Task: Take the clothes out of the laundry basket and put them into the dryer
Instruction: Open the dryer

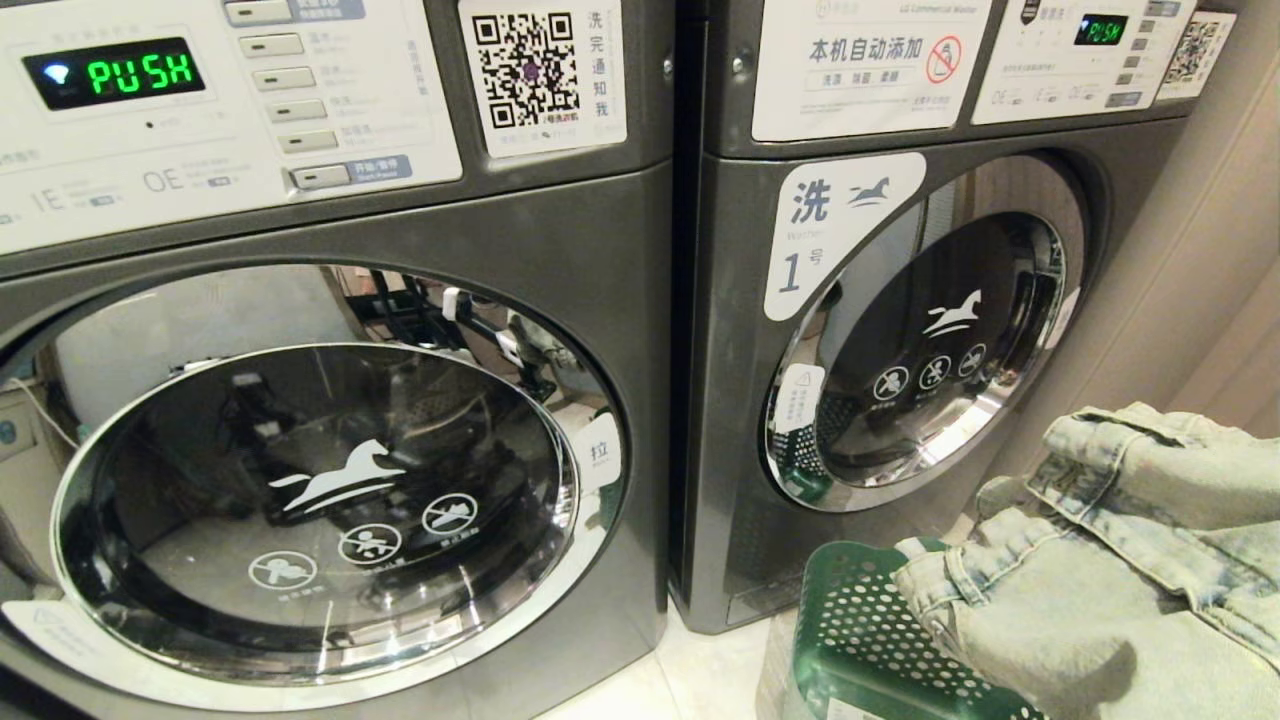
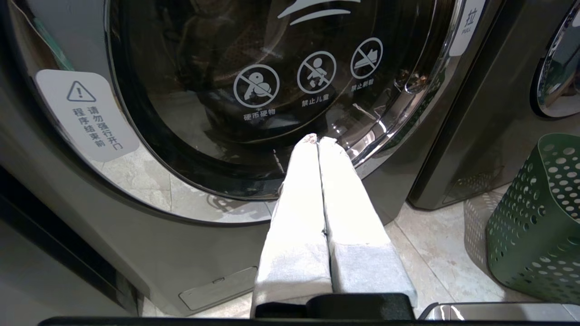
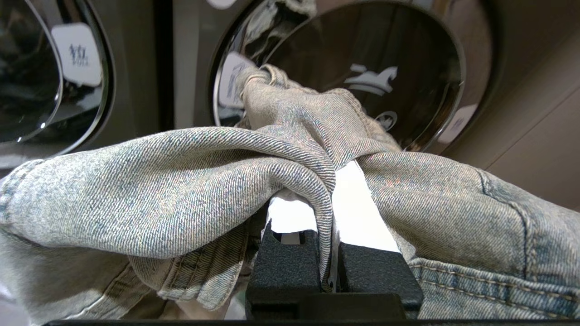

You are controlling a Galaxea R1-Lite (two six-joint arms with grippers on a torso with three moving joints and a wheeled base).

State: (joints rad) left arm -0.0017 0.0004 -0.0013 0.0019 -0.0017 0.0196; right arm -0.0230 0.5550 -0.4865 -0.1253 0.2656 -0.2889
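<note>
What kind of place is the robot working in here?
Probably a shared, pay-per-use laundry room: two grey front-loading machines stand side by side, each with a QR code sticker, and a green laundry basket sits on the floor.

**Legible markings on the two laundry machines**

Left machine: green display reads "PUSH"; panel codes "IE" and "OE"; a QR sticker. Ahead of the left gripper's closed jaws, the door pictograms are captioned "硬币硬物" and "禁止儿童"; the warning label reads "请勿强行开门 程序结束前"; the pull tab reads "拉 PULL". Right machine: label "洗 1号"; notice "本机自动添加"; display "PUSH".
</note>
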